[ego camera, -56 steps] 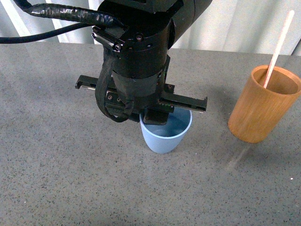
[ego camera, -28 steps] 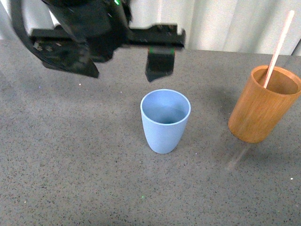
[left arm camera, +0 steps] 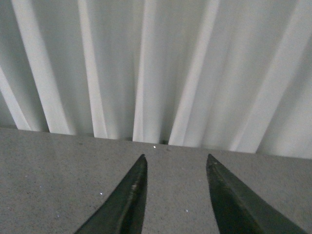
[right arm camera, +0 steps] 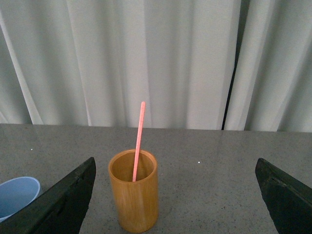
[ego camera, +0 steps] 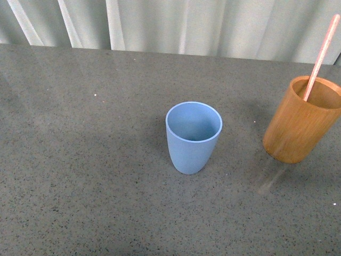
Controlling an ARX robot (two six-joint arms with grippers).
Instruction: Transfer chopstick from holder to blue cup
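While the chopstick [ego camera: 320,56] leans in the holder [ego camera: 298,133] at the right, the blue cup [ego camera: 193,141] left of it sits empty: nothing of the transfer is done; left gripper [left arm camera: 176,161] partly open, right gripper [right arm camera: 175,163] spread wide facing the holder, both holding nothing

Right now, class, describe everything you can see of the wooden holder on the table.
The holder is an orange-brown cylinder that looks like bamboo, with straight sides and a thick rim. It stands upright on the grey speckled table, to the right of the blue cup and apart from it. One pale pink chopstick leans inside, poking well above the rim. Nothing grips it.
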